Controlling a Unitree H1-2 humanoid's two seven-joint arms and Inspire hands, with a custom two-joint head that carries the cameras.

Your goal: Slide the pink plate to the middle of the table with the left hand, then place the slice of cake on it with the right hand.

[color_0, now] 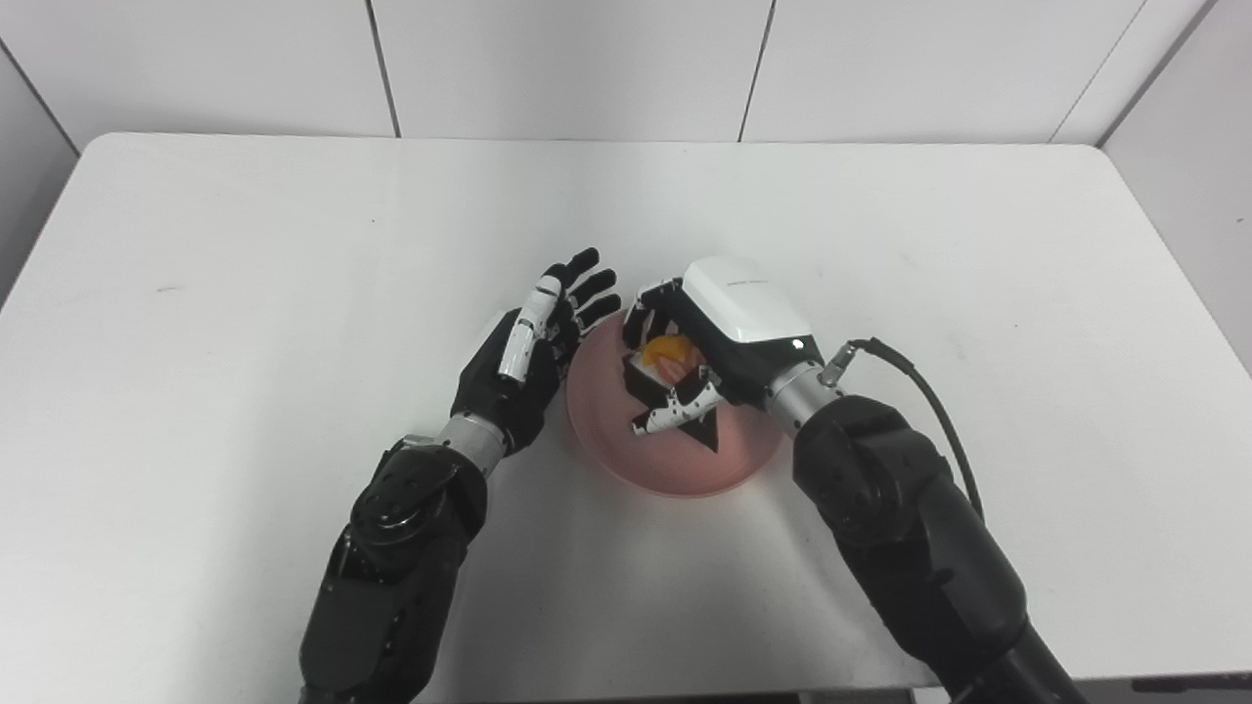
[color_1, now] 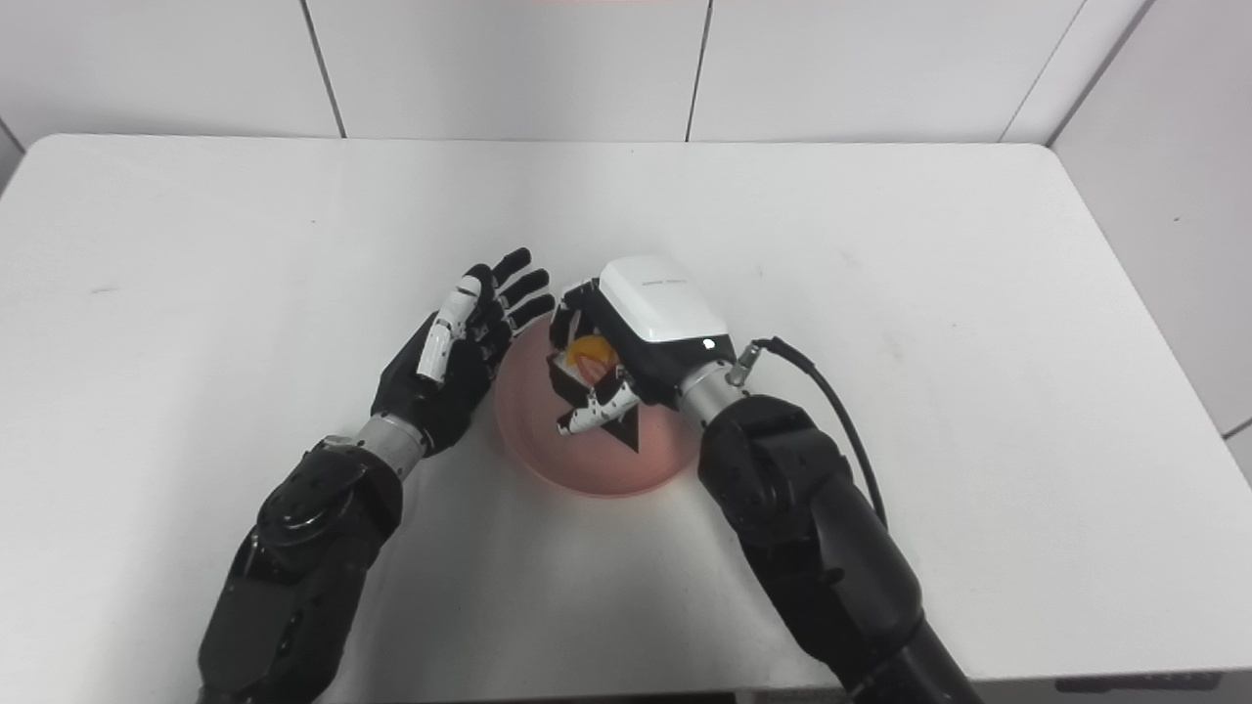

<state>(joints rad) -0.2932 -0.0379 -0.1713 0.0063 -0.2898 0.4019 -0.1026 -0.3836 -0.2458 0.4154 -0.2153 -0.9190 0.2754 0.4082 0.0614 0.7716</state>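
The pink plate (color_0: 675, 460) lies near the middle of the white table (color_0: 293, 215). My right hand (color_0: 709, 342) is over the plate and is shut on the slice of cake (color_0: 665, 360), which has an orange and red topping and a dark tip pointing down toward the plate. The cake also shows in the right eye view (color_1: 590, 360). My left hand (color_0: 533, 347) is open, fingers spread, right beside the plate's left rim and holding nothing.
The table's front edge runs close below both arms. A black cable (color_0: 919, 391) loops from my right wrist. White wall panels stand behind the table's far edge.
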